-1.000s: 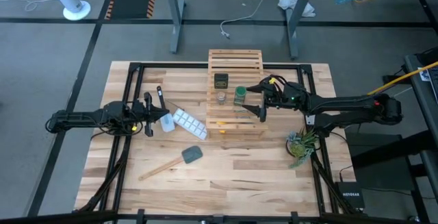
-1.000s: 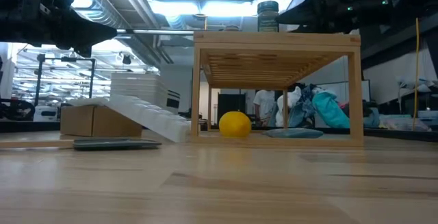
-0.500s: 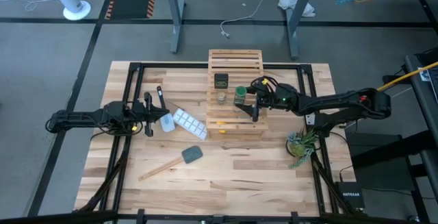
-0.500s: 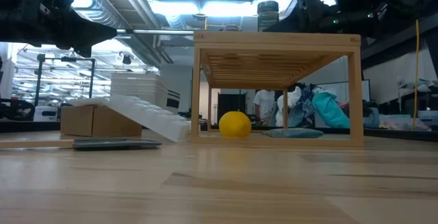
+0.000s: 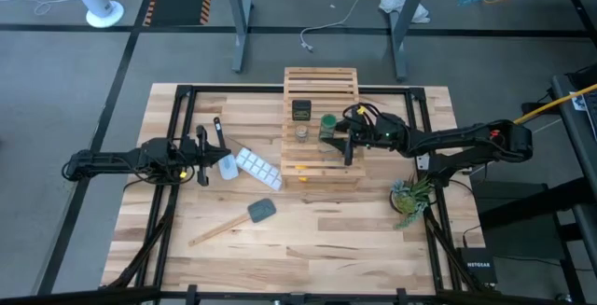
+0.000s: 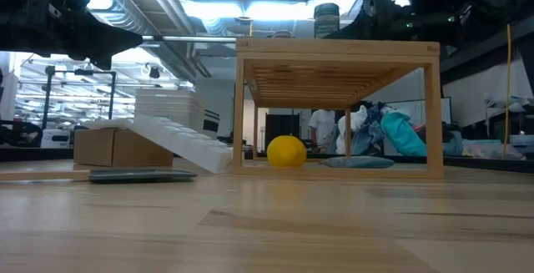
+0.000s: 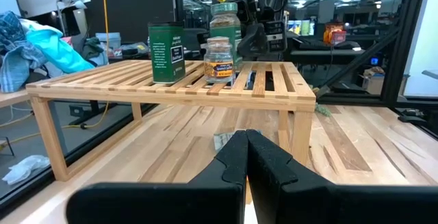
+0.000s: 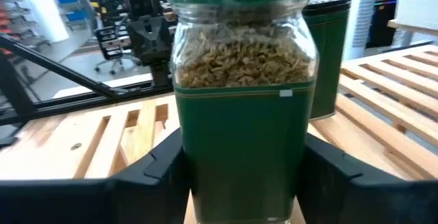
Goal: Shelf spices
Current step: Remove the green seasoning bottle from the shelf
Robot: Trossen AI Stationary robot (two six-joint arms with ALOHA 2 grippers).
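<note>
Shelf [image 5: 320,160] stands at table [image 5: 317,226] centre, toward 12 o'clock; all three jars sit on its top slats; black-topped jar [image 5: 301,110] farthest back, clear jar [image 5: 302,131] just at its 6 o'clock, green jar [image 5: 328,128] at 3 o'clock of the clear one. Right arm reaches in level from 3 o'clock, stretched nearly straight across the shelf top; right gripper [image 5: 341,137] straddles the green jar, one finger either side, pads [image 8: 157,169] against the glass in the wrist view; narrow grip, holding the jar, whose base I cannot see. Left arm is held up and extended at 9 o'clock of the table, well apart from the shelf; left gripper [image 5: 207,158] has its fingers [image 7: 236,157] pressed together, holding nothing; tray [image 5: 256,167] lies just beside it. Pad [image 5: 262,210] rests at 7 o'clock of the shelf.
</note>
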